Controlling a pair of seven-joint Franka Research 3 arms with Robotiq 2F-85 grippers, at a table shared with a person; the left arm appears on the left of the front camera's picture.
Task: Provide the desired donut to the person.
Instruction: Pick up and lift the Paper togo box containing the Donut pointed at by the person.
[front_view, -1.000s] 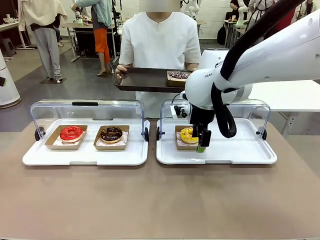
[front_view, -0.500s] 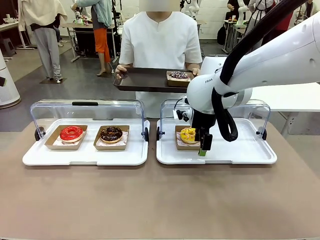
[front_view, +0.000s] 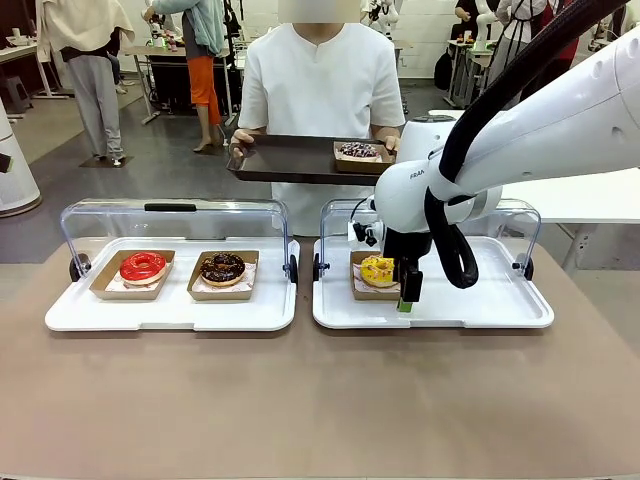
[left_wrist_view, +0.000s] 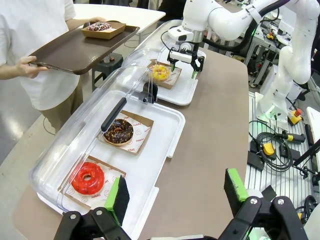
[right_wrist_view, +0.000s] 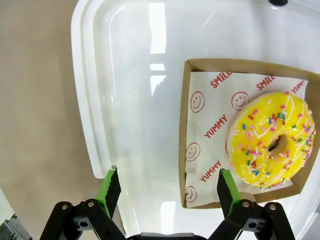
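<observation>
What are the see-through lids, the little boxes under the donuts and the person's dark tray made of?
See-through lid: likely clear hard plastic, glossy; reflections play on it and the floor shows through. Donut box: brown cardboard, matte, raised rim, lined with printed white paper. Dark brown tray: probably plastic, smooth with a faint sheen; not certain.

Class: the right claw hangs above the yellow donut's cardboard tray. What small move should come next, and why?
Probably lower straight down, then close. The right claw is open, one finger over the white tray, the other seemingly just inside the cardboard tray, beside the yellow donut, so it straddles the tray's wall and could pinch it.
</observation>
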